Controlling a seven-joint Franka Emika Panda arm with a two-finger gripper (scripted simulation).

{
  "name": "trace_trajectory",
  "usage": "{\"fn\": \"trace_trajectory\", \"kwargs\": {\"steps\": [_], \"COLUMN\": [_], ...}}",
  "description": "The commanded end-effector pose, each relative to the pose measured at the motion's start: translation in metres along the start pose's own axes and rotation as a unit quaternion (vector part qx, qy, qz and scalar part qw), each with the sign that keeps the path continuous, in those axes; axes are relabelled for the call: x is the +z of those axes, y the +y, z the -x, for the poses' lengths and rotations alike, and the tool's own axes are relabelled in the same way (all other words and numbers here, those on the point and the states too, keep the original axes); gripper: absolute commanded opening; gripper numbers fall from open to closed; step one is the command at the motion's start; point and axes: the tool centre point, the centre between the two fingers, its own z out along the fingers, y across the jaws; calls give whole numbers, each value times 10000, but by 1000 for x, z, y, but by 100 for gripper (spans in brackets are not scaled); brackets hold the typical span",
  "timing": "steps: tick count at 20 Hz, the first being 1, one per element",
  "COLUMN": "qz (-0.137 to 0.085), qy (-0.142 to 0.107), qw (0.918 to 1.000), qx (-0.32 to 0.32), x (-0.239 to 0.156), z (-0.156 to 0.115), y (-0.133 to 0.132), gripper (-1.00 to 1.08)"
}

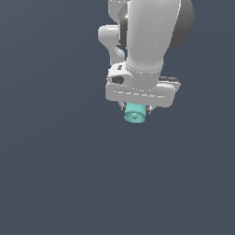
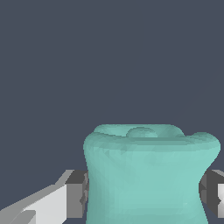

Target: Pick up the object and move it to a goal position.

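Wrist view shows my pincer [image 2: 144, 192] clamped on the teal object's [image 2: 151, 175] waist below its flared rim; it looks light, rigid, smooth, possibly slippery.

Teal object [image 2: 151, 175] fills the pincer [image 2: 144, 192]; dark pads [image 2: 78, 192] touching both sides

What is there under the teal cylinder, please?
Only plain dark background shows below the cylinder, which sits between the fingers of the gripper. No support is visible. Its upper end is covered by the gripper.
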Motion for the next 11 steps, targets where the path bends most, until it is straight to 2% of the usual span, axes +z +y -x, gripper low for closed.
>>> {"fn": "trace_trajectory", "kwargs": {"steps": [1,11], "qz": [0,0], "qy": [-4,-4], "qw": [10000,10000], "qx": [3,3], "x": [-8,-15], "z": [-3,-7], "y": [-5,-11], "gripper": [-100,-100]}}
